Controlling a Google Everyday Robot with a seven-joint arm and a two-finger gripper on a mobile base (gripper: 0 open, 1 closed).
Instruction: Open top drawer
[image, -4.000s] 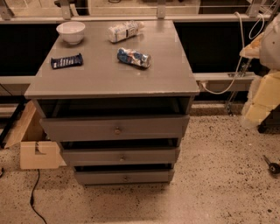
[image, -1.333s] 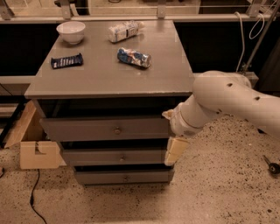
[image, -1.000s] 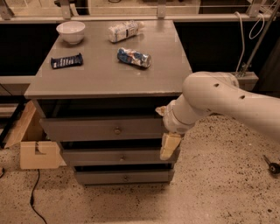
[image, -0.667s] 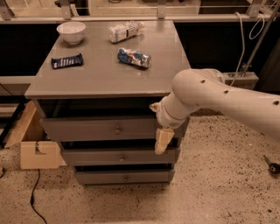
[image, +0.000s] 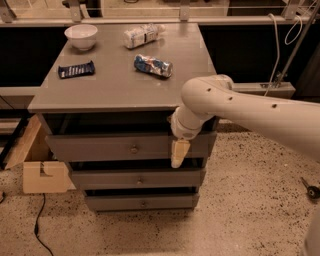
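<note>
Hand (image: 179, 153), cream-coloured, its grip unreadable, hangs before the flat grey top drawer (image: 92, 146).

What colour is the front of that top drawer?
Grey wooden top drawer, seen in the camera view; the cream gripper hangs before its right part.

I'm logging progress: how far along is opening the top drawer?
Early. Done: the claw is in front of the top drawer. In hand: it hangs right of the knob, not on it. Left: grasp the knob and pull; the drawer looks shut.
</note>
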